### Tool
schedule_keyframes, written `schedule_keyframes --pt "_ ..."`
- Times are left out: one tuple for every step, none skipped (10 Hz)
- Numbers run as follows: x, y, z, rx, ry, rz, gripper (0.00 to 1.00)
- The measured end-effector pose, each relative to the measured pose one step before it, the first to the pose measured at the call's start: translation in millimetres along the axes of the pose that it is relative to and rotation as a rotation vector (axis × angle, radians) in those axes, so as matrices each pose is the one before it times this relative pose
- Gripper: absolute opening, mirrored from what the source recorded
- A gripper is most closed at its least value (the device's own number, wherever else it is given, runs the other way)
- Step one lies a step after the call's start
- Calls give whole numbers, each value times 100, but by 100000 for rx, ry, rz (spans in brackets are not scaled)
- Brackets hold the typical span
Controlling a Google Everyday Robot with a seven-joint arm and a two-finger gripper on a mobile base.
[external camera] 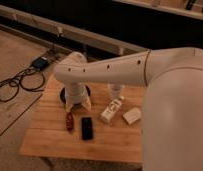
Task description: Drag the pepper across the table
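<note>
Camera view: jaws near glossy pepper

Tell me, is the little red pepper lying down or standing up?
Lying down. The pepper lies flat on the table beside the black slab, with the end effector just beyond its far end.

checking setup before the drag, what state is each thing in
pepper, lying flat on the table, not gripped
gripper, well above the table just behind the pepper
black slab, lying flat beside the pepper
white box, lying on its side
white block, lying flat
</note>
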Motion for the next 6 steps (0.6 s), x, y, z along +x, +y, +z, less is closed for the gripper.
schedule_keyframes --pt "0 2 -2 -1 -4 -4 65" --pt "-7 2 -77 28 -182 -68 65" --pt "-41 -26 255 169 49 -886 65" --pt "-80 -2 549 96 42 -1498 65" --pt "-43 231 874 -247 189 -2135 65" --pt "147 367 1165 -365 730 -2429 65"
